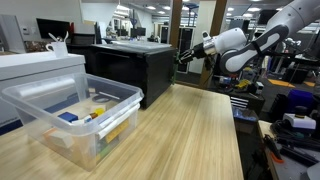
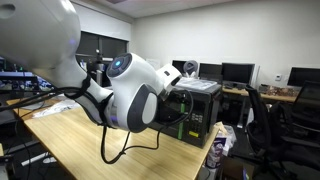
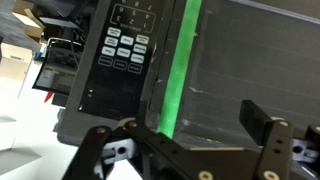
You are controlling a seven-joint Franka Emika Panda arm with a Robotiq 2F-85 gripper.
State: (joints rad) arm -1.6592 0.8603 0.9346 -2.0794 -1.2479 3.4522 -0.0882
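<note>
Hovering my gripper (image 1: pixel 184 57) just off the microwave (image 1: pixel 128 68) at the table's (image 1: pixel 200 130) twelve o'clock end, jaws spread wide, holding nothing. Wrist view: door (image 3: pixel 245 70) looks shut at two o'clock, keypad (image 3: pixel 122 48) at eleven; approach done, I judge, contact not yet made.

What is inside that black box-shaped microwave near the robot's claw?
The black microwave is shut: its dark door hides the inside. Only its button panel and green strip show.

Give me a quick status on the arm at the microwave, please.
Jaws open, empty, facing the microwave front. Door looks shut, green strip dead ahead. Nothing in between.
</note>
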